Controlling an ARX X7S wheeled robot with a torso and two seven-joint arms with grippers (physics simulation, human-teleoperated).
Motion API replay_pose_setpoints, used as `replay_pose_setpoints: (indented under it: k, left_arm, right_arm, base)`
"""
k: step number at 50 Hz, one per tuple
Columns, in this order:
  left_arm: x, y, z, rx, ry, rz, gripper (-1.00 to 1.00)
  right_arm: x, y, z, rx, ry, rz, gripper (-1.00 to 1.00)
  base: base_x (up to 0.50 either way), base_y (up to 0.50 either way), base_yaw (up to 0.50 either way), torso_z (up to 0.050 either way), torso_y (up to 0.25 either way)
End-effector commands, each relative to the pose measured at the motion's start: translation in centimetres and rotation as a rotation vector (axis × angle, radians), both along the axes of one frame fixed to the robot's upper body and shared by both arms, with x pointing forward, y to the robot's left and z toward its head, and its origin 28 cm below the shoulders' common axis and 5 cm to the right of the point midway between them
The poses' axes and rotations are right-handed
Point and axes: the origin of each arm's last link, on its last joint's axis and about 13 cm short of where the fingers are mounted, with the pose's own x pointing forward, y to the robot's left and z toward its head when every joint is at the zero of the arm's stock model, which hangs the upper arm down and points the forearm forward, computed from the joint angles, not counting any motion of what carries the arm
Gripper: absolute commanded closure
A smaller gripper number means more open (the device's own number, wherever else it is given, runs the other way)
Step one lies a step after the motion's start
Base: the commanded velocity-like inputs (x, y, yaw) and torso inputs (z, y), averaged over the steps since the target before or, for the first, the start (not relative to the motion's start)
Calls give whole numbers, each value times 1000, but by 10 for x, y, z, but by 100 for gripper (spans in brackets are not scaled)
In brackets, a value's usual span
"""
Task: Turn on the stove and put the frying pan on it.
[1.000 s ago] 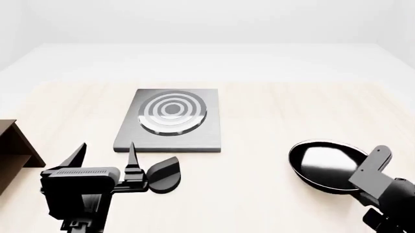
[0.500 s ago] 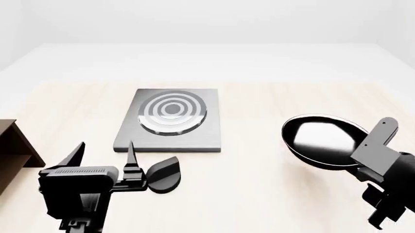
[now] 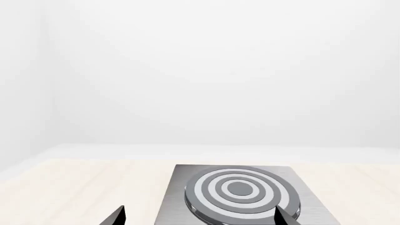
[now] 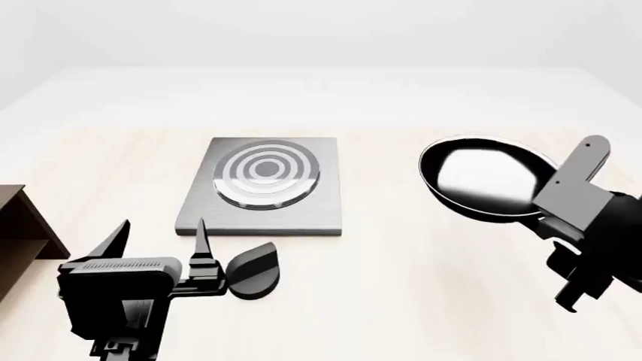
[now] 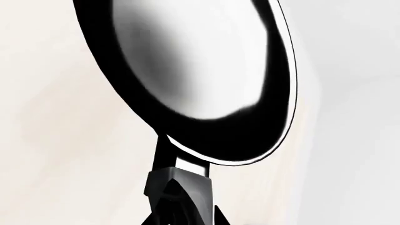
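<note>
Right gripper (image 4: pixel 554 201): closed on the handle of the frying pan (image 4: pixel 483 180), with the pan held out ahead of it, tilted, glossy inside facing up and toward the camera. In the head view the pan sits to the right of the stove (image 4: pixel 264 186), well apart from it, with bare light wood table (image 4: pixel 392 256) between them. The right wrist view shows the pan's pale-reflecting inside (image 5: pixel 194 65) filling part of the upper middle of the frame and the handle running down into the gripper body; the fingertips themselves show at the bottom edge, on either side of the handle.

Left gripper (image 4: pixel 161 239): fingers spread apart, holding nothing, pointing toward the stove's near edge. Its two tips show at the bottom of the left wrist view, one off the slab's edge and one over the stove (image 3: pixel 240 194).

Knob (image 4: pixel 252 269): black, round, ridged, lying on the table just to the right of the left gripper's fingers and just in front of the stove's near edge. Contact with the gripper cannot be told.

Stove burner (image 4: pixel 266 172): concentric rings, nothing on it.

Dark brown shelf (image 4: pixel 18 226): at the left edge of the head view, beside the left arm, apart from the stove.
</note>
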Motion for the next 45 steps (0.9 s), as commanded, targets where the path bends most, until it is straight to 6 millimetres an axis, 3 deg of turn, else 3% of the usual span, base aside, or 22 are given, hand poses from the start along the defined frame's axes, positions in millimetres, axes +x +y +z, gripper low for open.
replay_pose_setpoints:
  k: [1, 45]
  left_arm:
    - [0, 0, -1, -1, 1, 0, -100]
    - [0, 2, -4, -14, 1, 7, -100]
  right_arm:
    - [10, 3, 35, -47, -227, -13, 100]
    - [72, 51, 51, 45, -390, 140, 100]
  base:
    - [0, 0, 0, 0, 0]
    - [0, 0, 0, 0, 1]
